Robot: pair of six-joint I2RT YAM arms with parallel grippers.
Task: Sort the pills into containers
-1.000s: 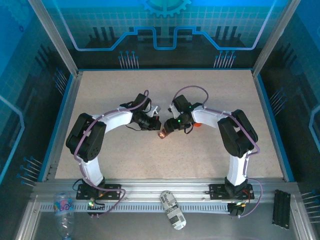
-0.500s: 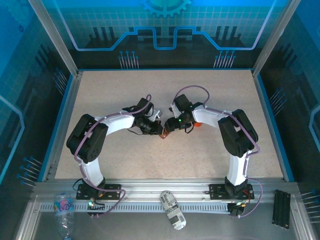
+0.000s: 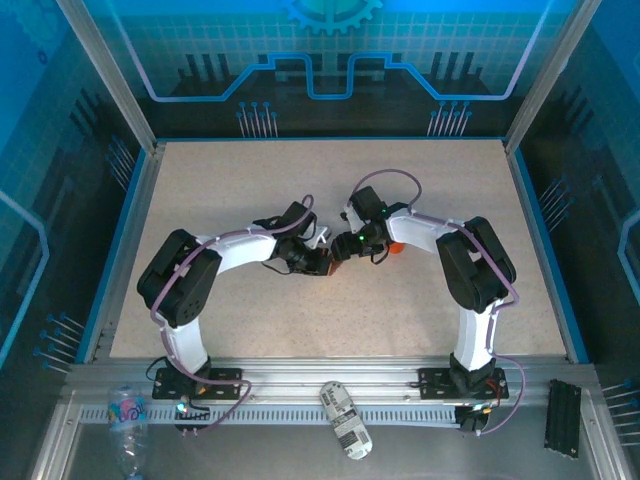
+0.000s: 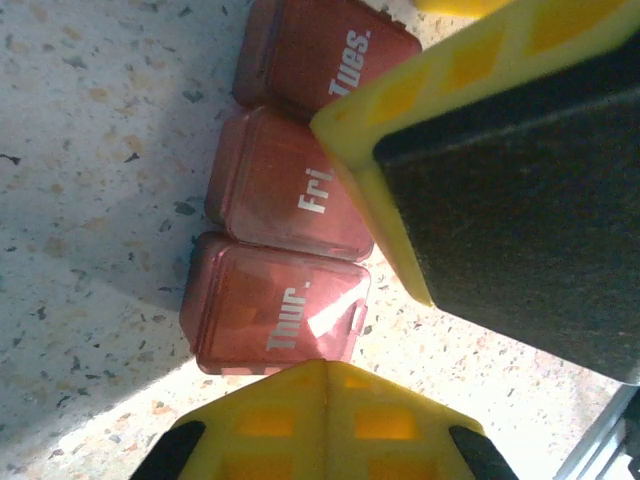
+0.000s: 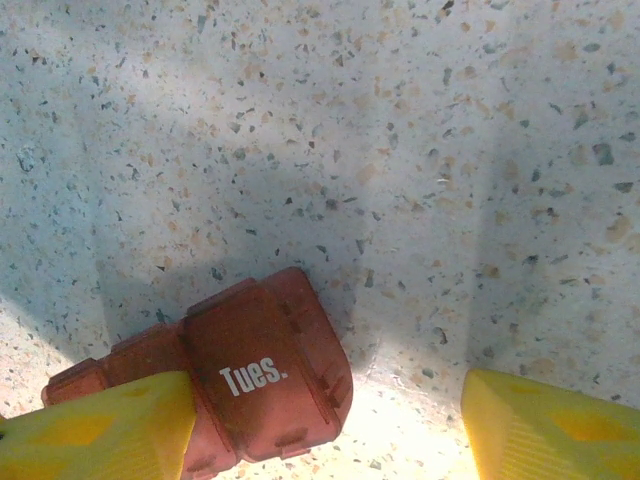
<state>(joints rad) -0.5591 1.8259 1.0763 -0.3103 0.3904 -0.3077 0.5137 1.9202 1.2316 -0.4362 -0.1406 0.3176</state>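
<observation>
The tray [image 4: 285,250] lies on the tabletop [image 5: 400,150], lids shut; left end effector [image 3: 318,262] pressed together over it, right end effector [image 5: 328,385] spread astride its Tues. end. Next, probably, flicking a lid open

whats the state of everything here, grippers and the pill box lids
left gripper, shut
right gripper, open
Tues. lid, closed
Fri. lid, closed
Thur. lid, closed
</observation>
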